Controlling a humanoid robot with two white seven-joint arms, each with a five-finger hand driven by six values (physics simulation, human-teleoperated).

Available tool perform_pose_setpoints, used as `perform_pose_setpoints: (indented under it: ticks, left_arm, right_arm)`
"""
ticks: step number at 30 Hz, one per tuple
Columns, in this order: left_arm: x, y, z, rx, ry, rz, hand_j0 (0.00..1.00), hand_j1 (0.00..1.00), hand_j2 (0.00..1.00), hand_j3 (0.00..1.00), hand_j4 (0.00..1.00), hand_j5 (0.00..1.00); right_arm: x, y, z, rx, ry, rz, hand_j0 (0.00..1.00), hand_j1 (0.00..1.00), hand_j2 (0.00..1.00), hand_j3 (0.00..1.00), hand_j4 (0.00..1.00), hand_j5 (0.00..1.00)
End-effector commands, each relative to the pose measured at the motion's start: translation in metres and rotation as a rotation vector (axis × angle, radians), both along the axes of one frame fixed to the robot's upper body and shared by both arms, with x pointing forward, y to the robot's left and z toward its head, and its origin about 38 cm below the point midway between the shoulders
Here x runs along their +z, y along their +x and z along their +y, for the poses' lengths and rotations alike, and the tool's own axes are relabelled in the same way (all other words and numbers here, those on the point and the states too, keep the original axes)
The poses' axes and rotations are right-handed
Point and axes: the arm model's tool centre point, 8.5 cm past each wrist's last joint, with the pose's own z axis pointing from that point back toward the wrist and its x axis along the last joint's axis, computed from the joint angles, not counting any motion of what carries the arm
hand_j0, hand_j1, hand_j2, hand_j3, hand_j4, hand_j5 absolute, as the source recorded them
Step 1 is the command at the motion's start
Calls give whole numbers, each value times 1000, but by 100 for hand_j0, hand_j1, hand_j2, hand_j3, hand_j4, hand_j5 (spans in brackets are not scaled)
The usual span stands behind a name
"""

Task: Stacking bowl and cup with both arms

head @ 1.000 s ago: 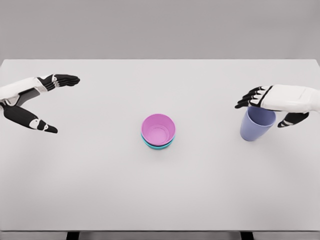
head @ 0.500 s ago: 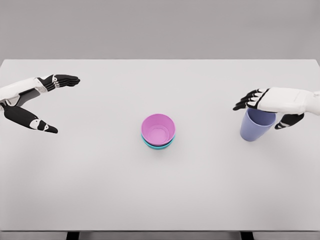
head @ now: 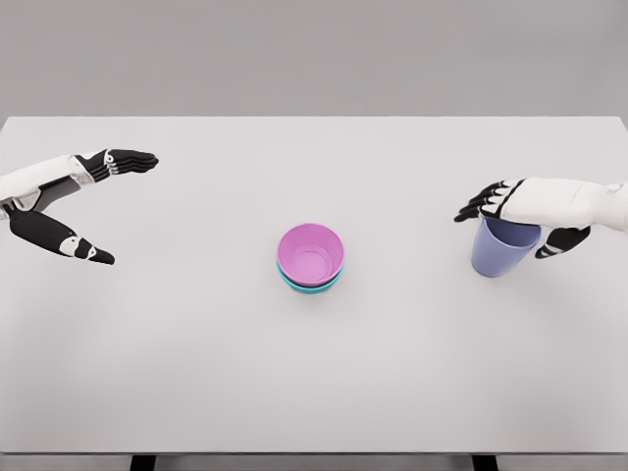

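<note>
Bowls stacked mid-table, cup not yet moved – approx. halfway.

Pink bowl sits nested in teal bowl at table centre, so that part looks done. Left: the blue cup, upright on the table at the right. Right hand is over the cup's rim, fingers reaching past its far-left edge, thumb down the near-right side; looks like it's closing round the rim, but can't tell if the grip is firm, and the cup doesn't look lifted. Left hand well off to the left, fingers straight and spread, holding nothing, far from stack. Est. remaining: lift cup, carry to stack, drop into pink bowl.
</note>
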Motion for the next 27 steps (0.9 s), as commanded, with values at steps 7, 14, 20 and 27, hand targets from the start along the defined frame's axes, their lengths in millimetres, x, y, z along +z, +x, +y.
perform_pose_setpoints:
  ticks: [7, 14, 20, 27]
  left_arm:
    - [0, 0, 0, 2, -7, 5, 100, 100, 100, 100, 100, 100]
    - [-1, -1, 0, 3, -7, 8, 100, 100, 100, 100, 100, 100]
    - [-1, -1, 0, 2, -8, 8, 100, 100, 100, 100, 100, 100]
    - [-2, -1, 0, 3, -7, 9, 100, 100, 100, 100, 100, 100]
  right_arm:
    - [-8, -2, 1, 3, -6, 24, 84, 84, 84, 84, 84, 84]
    - [3, 4, 5, 9, 0, -4, 77, 77, 77, 77, 77, 77]
    - [8, 10, 13, 18, 22, -21, 68, 68, 68, 68, 68, 68]
    - [19, 19, 32, 50, 58, -57, 68, 68, 68, 68, 68, 68]
